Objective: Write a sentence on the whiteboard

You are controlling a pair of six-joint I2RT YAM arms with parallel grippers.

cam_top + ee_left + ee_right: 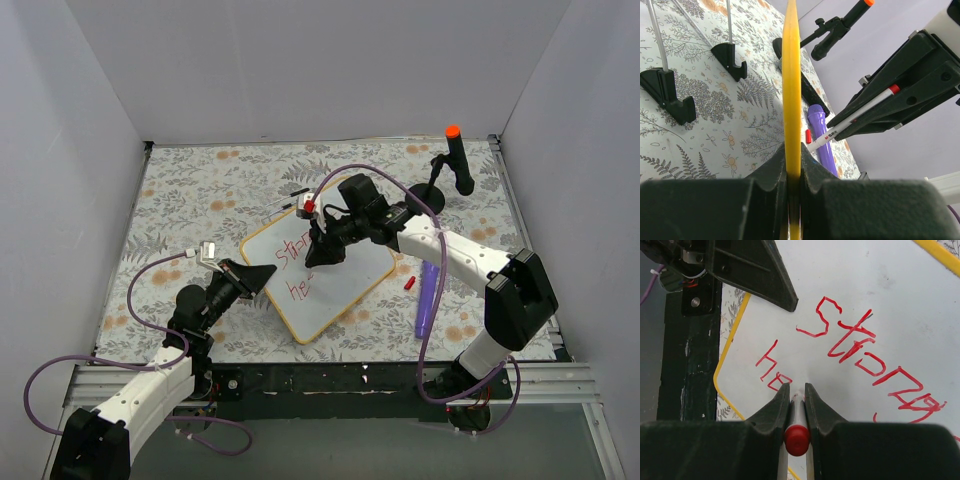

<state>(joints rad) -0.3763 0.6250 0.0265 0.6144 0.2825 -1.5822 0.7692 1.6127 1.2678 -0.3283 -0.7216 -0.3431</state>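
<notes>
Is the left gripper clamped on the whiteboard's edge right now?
Yes, the left gripper is shut on the whiteboard, its yellow frame edge pinched between the two fingers.

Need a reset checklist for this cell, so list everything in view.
whiteboard: one, white with a yellow frame, mid-table
sentence: one, red, on the whiteboard; "Strong" on top, second line just begun
marker: one, white with a red end, over the whiteboard
small red piece: one, on the cover right of the whiteboard
purple cylinder: one, lying right of the red piece
black handle: one, orange tip, far right corner
clip feet: two seen, black, on the cover
table cover: one, floral
left arm: white and black, jaws shut on the whiteboard's frame
right arm: white and black, jaws shut on the marker
</notes>
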